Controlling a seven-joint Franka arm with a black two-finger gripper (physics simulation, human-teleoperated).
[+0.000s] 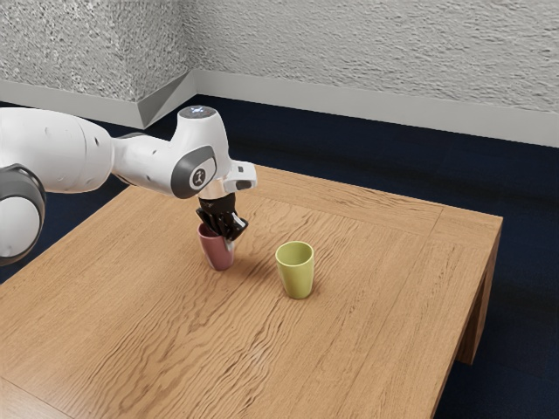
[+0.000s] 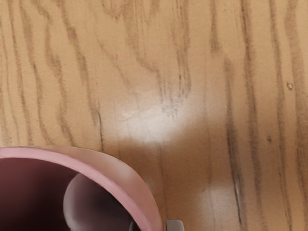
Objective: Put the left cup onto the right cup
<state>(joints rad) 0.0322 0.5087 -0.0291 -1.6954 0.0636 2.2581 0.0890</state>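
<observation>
A white arm reaches in from the exterior view's left over a wooden table, its black gripper lowered onto the rim of the pink cup. The fingers stand narrow and straddle the cup's wall on the side facing the green cup. In the wrist view one grey finger shows inside the pink cup and the other sits just outside the wall, so the wall is pinched between them.

The pink cup is near the middle of the table, mouth upward. Its long axis leans off vertical, with the rim tipped toward the exterior view's left and the base toward the right. Whether the base touches the wood cannot be told.

The green cup stands upright on the table, mouth open to the ceiling, near the pink cup on the exterior view's right but clear of it. Wood grain lies beneath the hand.
</observation>
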